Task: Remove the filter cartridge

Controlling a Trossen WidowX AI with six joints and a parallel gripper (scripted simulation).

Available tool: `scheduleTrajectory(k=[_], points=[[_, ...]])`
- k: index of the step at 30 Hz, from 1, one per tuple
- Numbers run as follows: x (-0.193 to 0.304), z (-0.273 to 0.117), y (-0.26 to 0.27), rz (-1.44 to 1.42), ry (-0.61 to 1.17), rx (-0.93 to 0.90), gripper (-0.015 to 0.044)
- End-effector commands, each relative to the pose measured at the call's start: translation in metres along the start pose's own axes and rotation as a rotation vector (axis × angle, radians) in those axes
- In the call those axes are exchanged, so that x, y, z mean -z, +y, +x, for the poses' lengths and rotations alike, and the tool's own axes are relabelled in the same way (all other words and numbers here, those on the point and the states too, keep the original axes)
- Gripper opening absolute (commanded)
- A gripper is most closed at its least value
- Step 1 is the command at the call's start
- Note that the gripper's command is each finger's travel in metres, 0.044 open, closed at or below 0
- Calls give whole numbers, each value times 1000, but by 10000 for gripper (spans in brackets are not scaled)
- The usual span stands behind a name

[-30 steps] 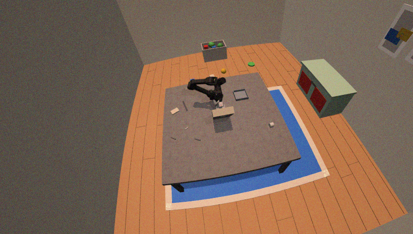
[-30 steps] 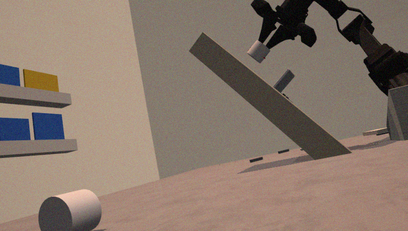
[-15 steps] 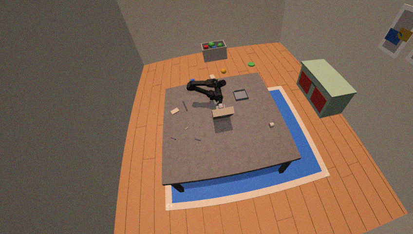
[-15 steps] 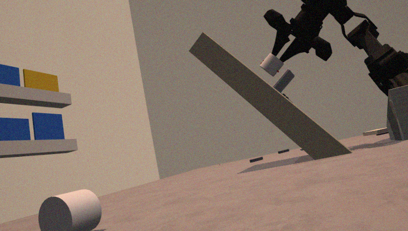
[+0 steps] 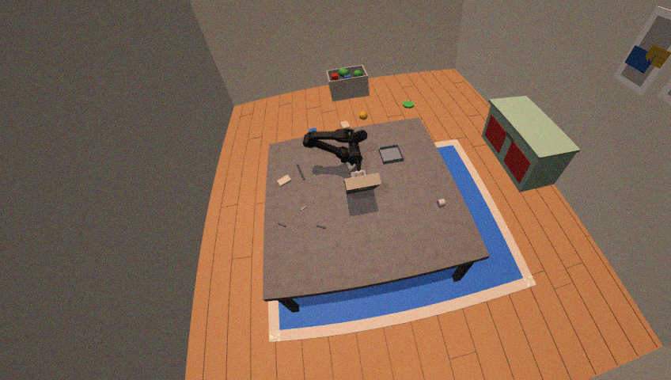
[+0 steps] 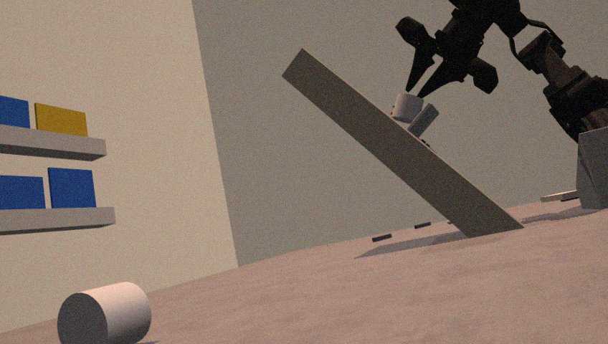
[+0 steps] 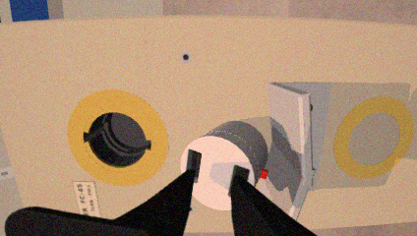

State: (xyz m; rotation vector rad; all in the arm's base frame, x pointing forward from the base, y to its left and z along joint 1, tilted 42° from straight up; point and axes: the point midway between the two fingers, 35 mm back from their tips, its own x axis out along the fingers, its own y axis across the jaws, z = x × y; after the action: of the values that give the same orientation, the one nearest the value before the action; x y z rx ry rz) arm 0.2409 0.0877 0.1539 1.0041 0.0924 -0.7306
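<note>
The filter cartridge (image 6: 407, 106) (image 7: 208, 199) is out of its round opening (image 7: 127, 129). It sits tilted above the face of the slanted service panel (image 5: 369, 180) (image 6: 371, 127) (image 7: 236, 59), between the opening and the raised cover (image 6: 423, 120) (image 7: 291, 109). It looks to lean on the panel or cover; exact contact is unclear. My gripper (image 5: 359, 168) (image 6: 413, 94) (image 7: 212, 180) is at the cartridge's face, its fingertips slightly apart at the two slots, with no firm grip visible. Whether the tips still reach inside is hidden. The tray (image 5: 393, 161) lies beside the arm.
The cover stands up beside the cartridge, with a second yellow ring (image 7: 340, 140) beyond it. A white cylinder (image 5: 441, 202) (image 6: 125, 307) lies on the table (image 5: 399, 235). A pale block (image 5: 283, 180) and several small dark strips lie on the panel's other side.
</note>
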Motion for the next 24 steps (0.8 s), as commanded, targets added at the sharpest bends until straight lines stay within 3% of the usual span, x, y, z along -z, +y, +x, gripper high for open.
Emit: scheduleTrajectory(k=[1, 7, 14, 18, 24], points=[[0, 0, 2, 2, 0, -3, 108], [-1, 0, -3, 15, -1, -14, 108], [8, -9, 65, 16, -1, -14, 108], [9, -10, 72, 16, -2, -14, 108], [15, -32, 99, 22, 3, -12, 265]])
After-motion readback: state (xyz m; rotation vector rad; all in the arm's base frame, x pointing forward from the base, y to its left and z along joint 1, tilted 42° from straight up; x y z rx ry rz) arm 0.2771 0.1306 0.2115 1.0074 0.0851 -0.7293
